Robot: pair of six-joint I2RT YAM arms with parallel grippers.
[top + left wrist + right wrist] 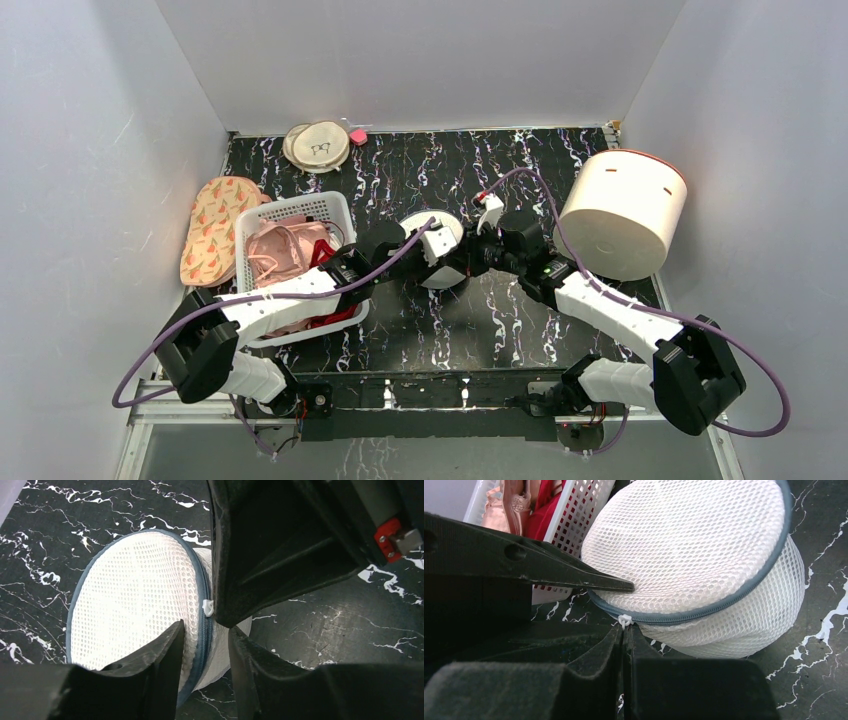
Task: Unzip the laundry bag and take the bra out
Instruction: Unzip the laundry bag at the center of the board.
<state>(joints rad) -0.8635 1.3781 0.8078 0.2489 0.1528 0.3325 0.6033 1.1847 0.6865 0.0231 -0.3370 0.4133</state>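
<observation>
The laundry bag [445, 233], a round white mesh pod [135, 590] with a blue-grey zipper rim [704, 611], lies on its side mid-table between both grippers. My left gripper [206, 627] straddles the rim, one finger against the dome and the other against the lower half, not yet pinching the mesh. My right gripper [625, 630] is shut on the small white zipper pull [625, 621], right at the rim; its black body [260, 555] fills the left wrist view's upper right. The zipper looks closed along the stretch I see. The bra is hidden; the mesh shows nothing inside.
A white basket [300, 208] of pink and red garments stands just left of the bag, touching the left arm. A big cream drum [625, 212] lies at the right. Flat round discs [318, 146] sit at the back, a carrot-print pad [212, 228] by the left wall.
</observation>
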